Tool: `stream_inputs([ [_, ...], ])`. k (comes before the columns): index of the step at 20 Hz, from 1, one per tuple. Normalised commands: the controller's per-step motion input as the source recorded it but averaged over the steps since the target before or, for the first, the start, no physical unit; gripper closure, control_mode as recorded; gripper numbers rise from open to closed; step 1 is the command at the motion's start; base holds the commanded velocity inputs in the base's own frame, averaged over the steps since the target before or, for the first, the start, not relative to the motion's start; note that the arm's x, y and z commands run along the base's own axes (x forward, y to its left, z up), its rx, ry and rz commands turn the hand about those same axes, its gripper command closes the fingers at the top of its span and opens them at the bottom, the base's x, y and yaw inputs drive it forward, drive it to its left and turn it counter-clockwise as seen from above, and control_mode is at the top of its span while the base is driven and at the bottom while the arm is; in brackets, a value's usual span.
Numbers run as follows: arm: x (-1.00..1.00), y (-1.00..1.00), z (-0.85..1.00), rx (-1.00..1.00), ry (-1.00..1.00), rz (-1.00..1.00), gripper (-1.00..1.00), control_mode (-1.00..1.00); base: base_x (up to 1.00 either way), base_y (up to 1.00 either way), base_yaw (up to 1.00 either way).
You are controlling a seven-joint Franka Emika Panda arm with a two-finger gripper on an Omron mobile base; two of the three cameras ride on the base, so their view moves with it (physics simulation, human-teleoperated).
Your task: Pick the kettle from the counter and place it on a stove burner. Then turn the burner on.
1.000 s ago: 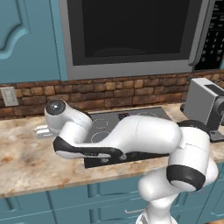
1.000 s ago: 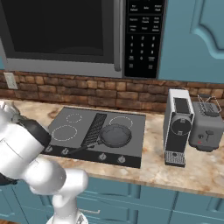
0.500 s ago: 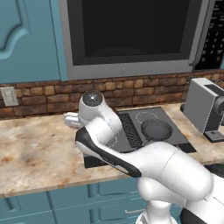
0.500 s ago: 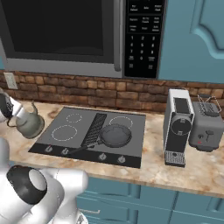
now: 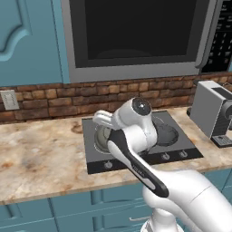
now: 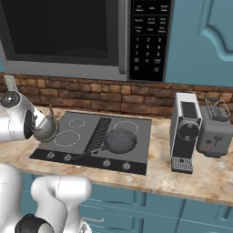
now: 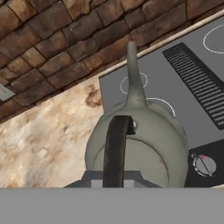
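1. Kettle [image 7: 140, 144] hangs under the gripper, which is closed on its arched handle [image 7: 116, 148].
2. It is over the front left corner of the cooktop [image 6: 136, 150], just above the burner ring [image 7: 164, 105].
3. Its spout points away toward the brick wall [image 7: 52, 52]; the coming move is probably straight down.

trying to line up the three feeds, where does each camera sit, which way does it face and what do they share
Left base view: behind the arm to its left, looking forward and down at the cooktop; the white arm rises from lower right.
Right base view: behind to the right, looking over the cooktop, frying pan and coffee machine; the arm shows at lower left.
Hand view: on the hand, looking down along the gripper at the kettle it holds.
Shared: kettle, cooktop, brick wall.
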Motion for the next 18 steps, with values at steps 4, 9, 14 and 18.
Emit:
stream_inputs([
  [4, 0.0, -0.01, 0.0, 0.01, 0.0, 0.0, 1.0, -1.0, 0.0, 0.0, 0.0],
  [9, 0.08, -0.12, 0.06, 0.08, 0.1, -0.03, 1.0, -1.0, 0.0, 0.0, 0.0],
  [14, 0.13, -0.33, 0.17, 0.18, 0.2, -0.1, 1.0, -1.0, 0.0, 0.0, 0.0],
  [18, 0.08, -0.13, 0.05, 0.07, 0.12, -0.04, 1.0, -1.0, 0.0, 0.0, 0.0],
])
